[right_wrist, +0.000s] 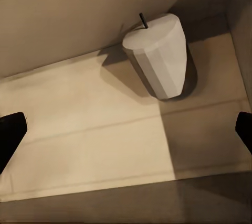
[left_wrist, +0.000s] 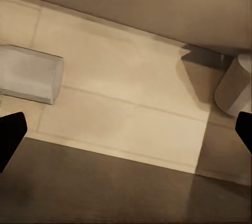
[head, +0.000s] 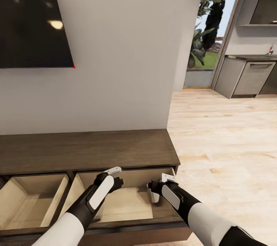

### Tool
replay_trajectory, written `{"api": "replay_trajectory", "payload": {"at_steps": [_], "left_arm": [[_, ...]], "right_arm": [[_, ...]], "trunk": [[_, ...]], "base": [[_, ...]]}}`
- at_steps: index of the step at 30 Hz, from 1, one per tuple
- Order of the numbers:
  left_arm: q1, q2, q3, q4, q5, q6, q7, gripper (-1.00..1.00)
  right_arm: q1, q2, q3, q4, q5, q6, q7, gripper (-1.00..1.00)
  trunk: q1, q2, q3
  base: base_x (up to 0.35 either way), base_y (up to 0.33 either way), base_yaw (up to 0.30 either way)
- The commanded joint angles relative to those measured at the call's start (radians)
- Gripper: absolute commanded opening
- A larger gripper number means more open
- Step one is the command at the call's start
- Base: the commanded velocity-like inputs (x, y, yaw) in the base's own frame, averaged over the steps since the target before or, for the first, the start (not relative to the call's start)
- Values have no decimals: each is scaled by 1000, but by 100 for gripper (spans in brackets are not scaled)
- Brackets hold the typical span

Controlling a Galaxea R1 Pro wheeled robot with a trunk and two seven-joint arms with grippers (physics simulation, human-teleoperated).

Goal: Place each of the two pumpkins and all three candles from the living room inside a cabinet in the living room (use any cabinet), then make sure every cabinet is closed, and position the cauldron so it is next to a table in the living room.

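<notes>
The dark-brown cabinet [head: 84, 150] stands against the wall with two drawers pulled out. Both my arms reach into the right drawer [head: 127, 203]. My left gripper [head: 117, 176] [left_wrist: 126, 135] is open, its fingertips wide apart over the drawer floor. One pale candle [left_wrist: 29, 74] lies on its side there, and another [left_wrist: 236, 85] stands near the drawer's wall. My right gripper [head: 159, 187] [right_wrist: 126, 135] is open too, with nothing between its fingers. Ahead of it a candle [right_wrist: 160, 56] with a dark wick stands in the drawer's corner. Pumpkins, cauldron and table are out of view.
The left drawer [head: 30, 200] is open with a bare beige inside. A black TV [head: 30, 15] hangs on the wall above the cabinet. Light wood floor [head: 231, 153] stretches to the right toward grey kitchen cupboards [head: 250, 77] and a glass door [head: 207, 27].
</notes>
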Motion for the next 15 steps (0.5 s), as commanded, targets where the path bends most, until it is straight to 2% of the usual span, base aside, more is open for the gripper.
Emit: {"api": "replay_trajectory", "payload": {"at_steps": [1, 4, 10, 15], "left_arm": [[-1, 1, -1, -1, 8, 1, 9, 100], [-1, 3, 2, -2, 9, 2, 9, 100], [-1, 5, 3, -3, 9, 7, 10, 100], [-1, 6, 5, -6, 9, 9, 10, 100]], "right_arm": [[-1, -1, 8, -2, -8, 2, -8, 100], [-1, -1, 8, -4, -8, 2, -8, 100], [-1, -1, 8, -14, -6, -2, -7, 100], [-1, -2, 8, -16, -7, 0, -7, 100]], "trunk": [[-4, 7, 2], [-16, 28, 12], [-39, 70, 30], [-58, 105, 46]], "base": [[-47, 6, 0], [-32, 6, 0], [-138, 65, 0], [-15, 7, 0]]}}
